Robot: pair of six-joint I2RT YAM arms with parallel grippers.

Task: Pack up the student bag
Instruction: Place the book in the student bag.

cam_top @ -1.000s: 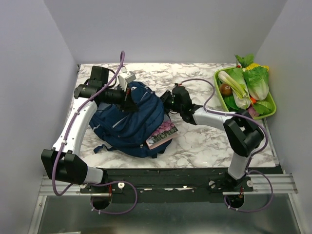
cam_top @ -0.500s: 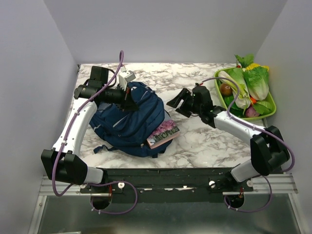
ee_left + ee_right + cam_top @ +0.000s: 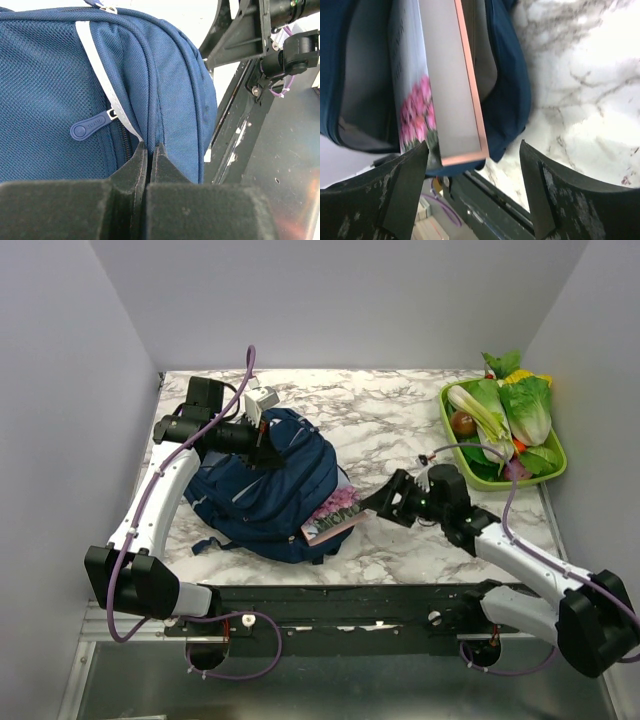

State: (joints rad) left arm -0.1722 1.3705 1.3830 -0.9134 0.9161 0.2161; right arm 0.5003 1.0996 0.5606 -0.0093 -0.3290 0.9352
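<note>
bag (image 3: 265,490) lies on the table's left half, mouth facing right. book (image 3: 335,512) sticks half out of it, long axis aimed at right gripper (image 3: 373,505). That one is nearer, jaws spread astride the book's end, not gripping. left gripper (image 3: 262,440) is pinched on the bag's top edge.

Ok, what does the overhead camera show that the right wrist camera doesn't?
Only the overhead view: the whole bag, the left gripper shut on its fabric, and the green tray of vegetables at the far right.
Only the right wrist view: the pale page edge of the book up close, with the open right gripper spreading its fingers either side of the book's corner.
Both: the flower-covered book sticking out of the bag's opening, and the marble table.
</note>
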